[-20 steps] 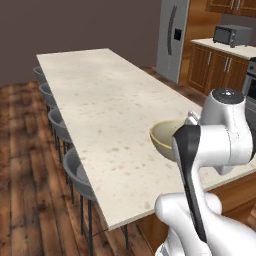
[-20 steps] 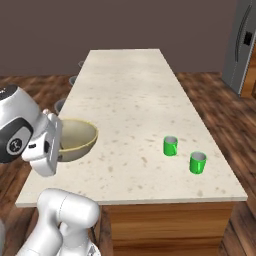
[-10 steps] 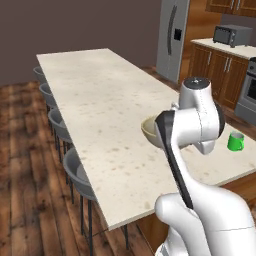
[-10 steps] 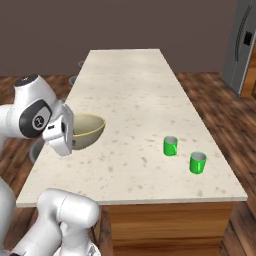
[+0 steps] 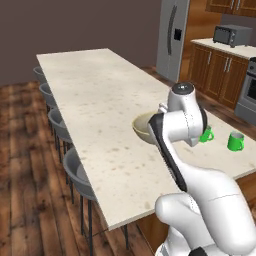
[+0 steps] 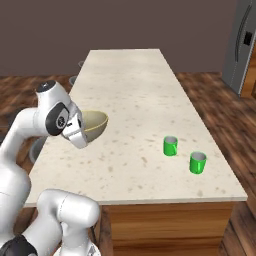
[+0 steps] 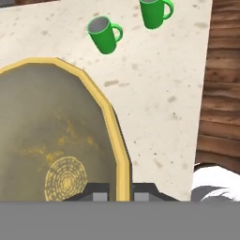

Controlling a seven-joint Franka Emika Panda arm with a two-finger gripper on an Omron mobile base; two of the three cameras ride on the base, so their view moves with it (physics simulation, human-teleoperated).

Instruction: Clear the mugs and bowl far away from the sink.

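My gripper [image 7: 122, 192] is shut on the rim of the yellowish-tan bowl [image 7: 51, 136], one fingertip [image 7: 97, 192] inside and one outside. The bowl [image 6: 96, 122] hangs tilted just over the island counter [image 6: 135, 85], near its left edge in the right base view. The bowl [image 5: 142, 127] is half hidden behind my arm in the left base view. Two green mugs [image 6: 170, 146] [image 6: 198, 162] stand upright near the counter's front right corner, well apart from the bowl. In the hand view the mugs [image 7: 104, 33] [image 7: 154, 11] sit beyond the bowl's rim. The sink is out of view.
Grey stools [image 5: 75, 170] line the counter's left side. A steel fridge [image 5: 172, 35] stands behind, with wooden cabinets and a microwave [image 5: 232, 35] at the right. Bare counter [image 5: 90, 80] stretches away from me.
My arm has swung with the bowl in its grip. The bowl has shifted away from the counter's near side edge toward its middle. The mugs have not moved.
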